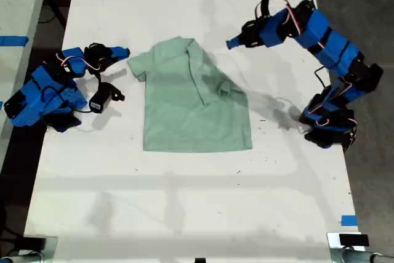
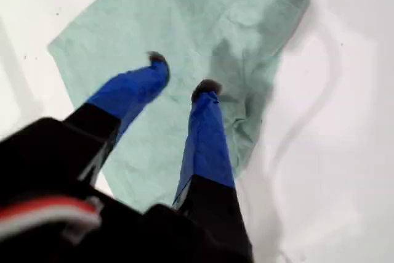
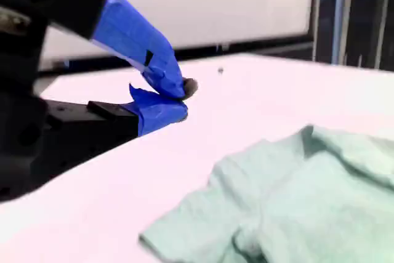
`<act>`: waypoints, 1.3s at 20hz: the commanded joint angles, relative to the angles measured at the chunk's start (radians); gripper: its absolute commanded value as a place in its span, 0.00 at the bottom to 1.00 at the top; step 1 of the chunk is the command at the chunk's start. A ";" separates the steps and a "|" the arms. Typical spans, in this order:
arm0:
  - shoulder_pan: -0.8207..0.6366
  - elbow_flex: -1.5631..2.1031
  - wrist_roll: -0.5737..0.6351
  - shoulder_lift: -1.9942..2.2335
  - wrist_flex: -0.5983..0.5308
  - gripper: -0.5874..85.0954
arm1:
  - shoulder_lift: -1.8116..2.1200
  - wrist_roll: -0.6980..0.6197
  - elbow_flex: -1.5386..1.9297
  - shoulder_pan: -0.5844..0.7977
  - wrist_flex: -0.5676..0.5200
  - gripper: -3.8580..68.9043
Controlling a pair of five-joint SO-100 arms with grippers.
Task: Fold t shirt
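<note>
1. Exterior view: the t shirt [image 1: 194, 100] lies mid-table on the white table [image 1: 184, 207], between the two arms. Its sleeve on this view's right is already folded in over the body; the sleeve on this view's left still lies spread out. The hem edge, near side, lies fairly straight.
2. Exterior view, arms: our first gripper [image 1: 233, 43] hangs in the air just off the shirt's far right corner in this view, touching no cloth. Our second gripper [image 1: 126, 52] sits low at this view's left, just beside the spread sleeve.
3. First wrist view: we look down along our first gripper [image 2: 181, 73] onto the green cloth. Its jaws stand parted with nothing between them; the shirt [image 2: 203, 41] lies beneath, apart from the tips.
4. Second wrist view: our second gripper [image 3: 178, 100] has its jaws nearly together, tips close, gripping nothing. The shirt [image 3: 295, 195] lies near it, with the sleeve edge nearest.
5. Judgement: one side fold looks done, so the step in hand is the other side.
6. Next move, as we judge it: our second gripper needs to spread its jaws, pinch the sleeve edge, and carry it across toward the middle without dragging the body askew.
</note>
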 commanded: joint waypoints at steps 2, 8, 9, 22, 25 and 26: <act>0.031 0.011 0.256 0.011 -0.206 0.00 | 0.497 0.091 0.726 -0.114 -0.268 0.06; -0.021 0.040 0.198 0.011 -0.081 0.00 | 1.571 0.058 1.779 -0.189 -0.301 0.07; -0.034 0.040 0.175 0.009 -0.057 0.00 | 1.569 0.055 1.818 -0.190 -0.327 0.07; -0.179 0.040 -0.014 0.009 0.101 0.05 | 1.569 0.310 1.839 -0.058 -0.192 0.07; -0.206 0.040 -0.074 0.009 0.138 0.08 | 1.569 0.379 1.839 -0.021 -0.146 0.07; -0.206 0.040 -0.074 0.009 0.138 0.08 | 1.569 0.382 1.839 -0.021 -0.144 0.07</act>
